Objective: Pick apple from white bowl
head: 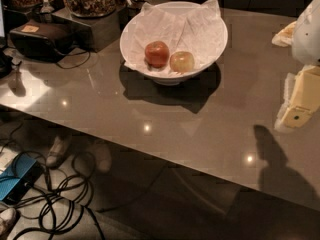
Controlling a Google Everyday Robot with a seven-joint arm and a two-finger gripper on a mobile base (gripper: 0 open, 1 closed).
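the gripper [300, 104] sits at the right edge above the table [200, 129], well apart from the white bowl [167, 77]; it is open. i'd centre it over the pale apple [182, 61], which lies in the bowl just beside the red apple [157, 53], and descend straight. count: two apples, one bowl.

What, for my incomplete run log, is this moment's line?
end effector: right edge | apple: in white bowl, beside red apple | picked: no
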